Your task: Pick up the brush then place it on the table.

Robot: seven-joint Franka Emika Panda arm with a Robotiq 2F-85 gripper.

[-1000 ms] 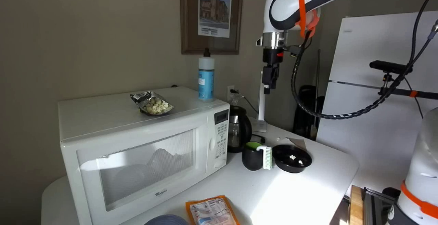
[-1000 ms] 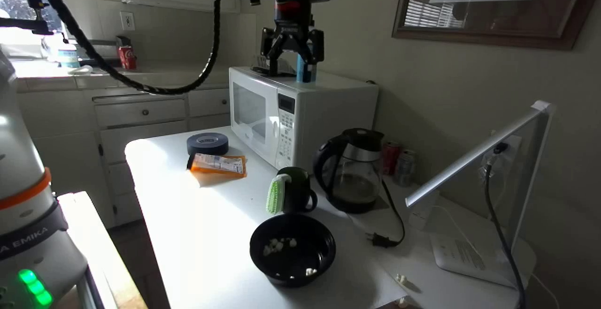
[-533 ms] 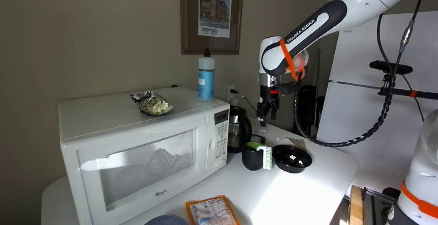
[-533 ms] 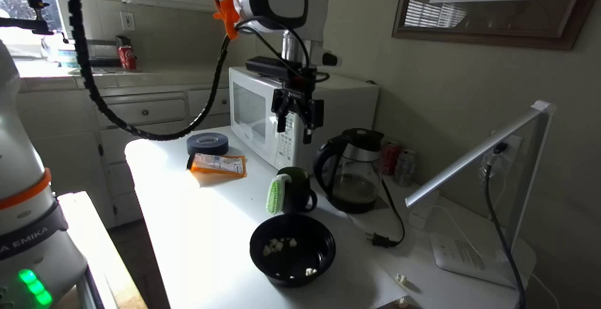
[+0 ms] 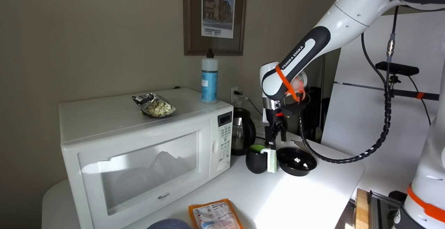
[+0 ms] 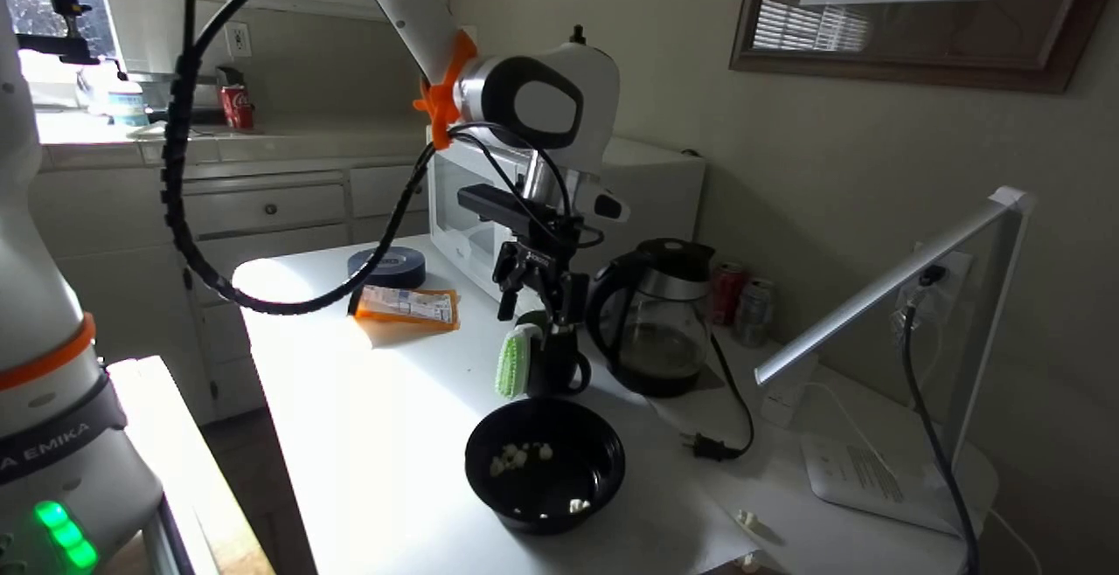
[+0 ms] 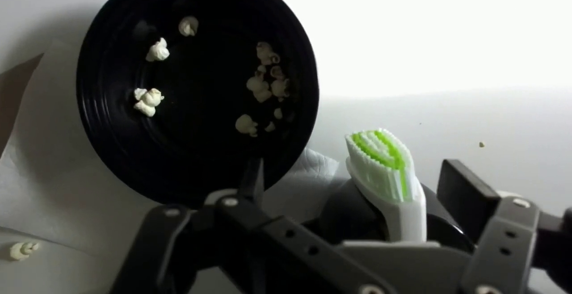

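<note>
The brush [image 5: 272,161] is white with green and white bristles. Its head hangs outside the rim of a dark cup, bristles outward, with its neck bent over the rim; it also shows in an exterior view [image 6: 514,361] and the wrist view [image 7: 384,169]. My gripper [image 7: 361,189] is open and empty. In the wrist view the brush head and neck show between the two spread fingers, apart from both. In both exterior views the gripper [image 5: 278,140] is tilted, just above the cup and brush; the handle end is hidden. The table [image 5: 250,187] is white and flat.
The dark cup [image 6: 544,376] stands beside a black bowl [image 6: 546,470] with popcorn pieces. A glass kettle [image 6: 660,322] and white microwave [image 5: 146,152] stand behind. An orange packet [image 5: 216,215] and a tape roll [image 6: 389,267] lie farther along the table.
The arm has come down from high above the table to just over the cup and brush, and the gripper has tilted. The brush, cup and bowl have not moved.
</note>
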